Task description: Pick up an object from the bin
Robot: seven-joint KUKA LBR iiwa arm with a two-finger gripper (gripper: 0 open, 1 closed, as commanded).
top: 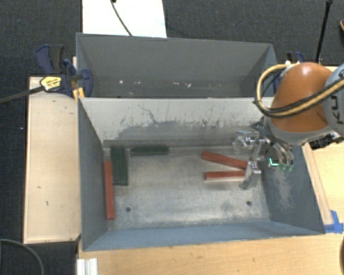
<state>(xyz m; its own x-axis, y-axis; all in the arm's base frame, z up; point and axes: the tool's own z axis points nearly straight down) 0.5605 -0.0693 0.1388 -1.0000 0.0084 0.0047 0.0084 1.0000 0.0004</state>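
My gripper (251, 176) is low in the right part of the bin, its fingers pointing down at the right ends of two red bars. One red bar (223, 176) lies flat just left of the fingertips. The other red bar (222, 159) lies a little behind it, slanted. I cannot make out whether anything sits between the fingers.
At the left wall lie a long red bar (109, 190) and a dark green block (120, 165). Another dark green bar (149, 150) rests against the back wall. The bin's right wall slopes close beside the gripper.
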